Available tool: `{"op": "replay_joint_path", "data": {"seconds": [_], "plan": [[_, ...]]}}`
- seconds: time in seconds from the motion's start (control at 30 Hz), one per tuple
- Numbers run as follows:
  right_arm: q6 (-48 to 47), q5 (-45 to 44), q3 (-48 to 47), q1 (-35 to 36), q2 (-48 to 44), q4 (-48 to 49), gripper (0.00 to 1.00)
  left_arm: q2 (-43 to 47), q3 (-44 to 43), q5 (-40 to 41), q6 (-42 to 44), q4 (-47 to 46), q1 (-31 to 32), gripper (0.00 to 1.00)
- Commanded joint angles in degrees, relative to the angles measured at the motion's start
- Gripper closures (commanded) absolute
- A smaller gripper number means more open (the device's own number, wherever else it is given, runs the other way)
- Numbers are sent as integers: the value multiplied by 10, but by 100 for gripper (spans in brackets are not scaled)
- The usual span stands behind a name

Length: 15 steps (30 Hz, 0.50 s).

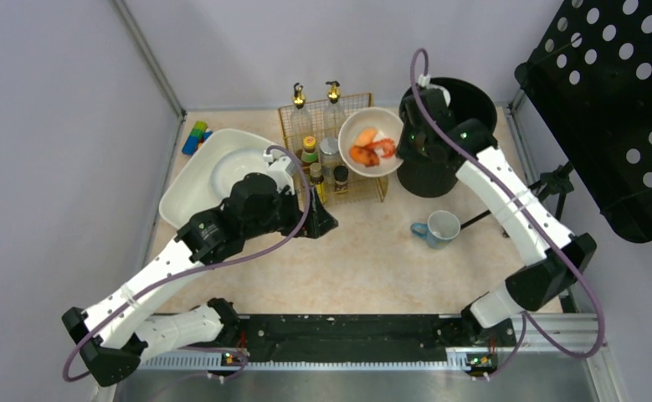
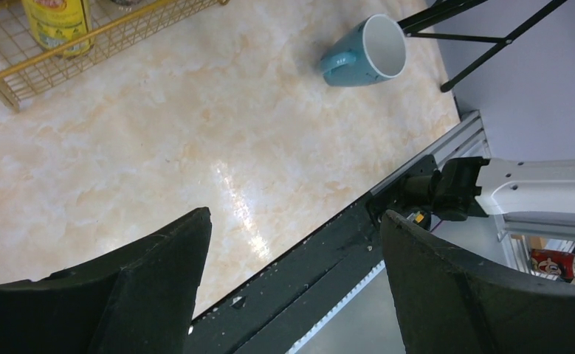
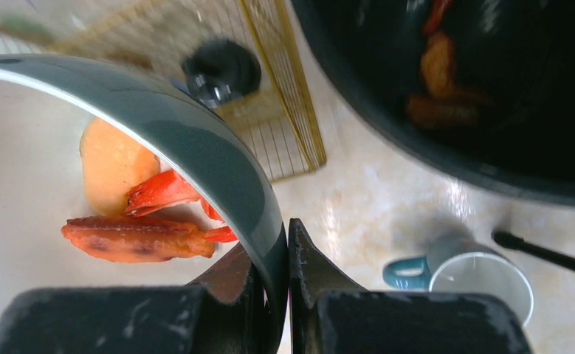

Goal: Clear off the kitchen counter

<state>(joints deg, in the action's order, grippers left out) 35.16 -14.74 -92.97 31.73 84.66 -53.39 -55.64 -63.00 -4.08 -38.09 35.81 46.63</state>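
Right claw (image 3: 283, 254) is pinching the rim of a bowl (image 3: 195, 140), one finger inside and one outside. A shrimp (image 3: 162, 192) and other orange pieces of food lie in the bowl, which hangs over the right end of a gold wire rack (image 1: 372, 186), just beside a black bin (image 1: 427, 180). Left claw (image 2: 295, 215) is spread wide with nothing in it, hovering over the marbled beige worktop (image 1: 364, 260) in front of the rack. A blue mug (image 1: 439, 228) stands upright on the worktop, near the bin.

Spread end effector (image 2: 295, 214) hangs over kitchen counter (image 2: 195, 140), teal mug (image 2: 364, 51) beyond.
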Motion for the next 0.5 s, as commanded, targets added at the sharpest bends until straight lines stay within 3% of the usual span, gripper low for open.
{"op": "replay_joint_path", "data": {"seconds": [0.0, 0.23, 0.47], "plan": [[39, -34, -151, -23, 15, 38, 100, 19, 28, 4, -10, -23, 2, 11], [34, -127, -348, -38, 99, -29, 100, 45, 70, 2, -18, -35, 2, 11], [15, -206, -415, -66, 129, -29, 100, 69, 87, 12, -17, -24, 2, 11]]}}
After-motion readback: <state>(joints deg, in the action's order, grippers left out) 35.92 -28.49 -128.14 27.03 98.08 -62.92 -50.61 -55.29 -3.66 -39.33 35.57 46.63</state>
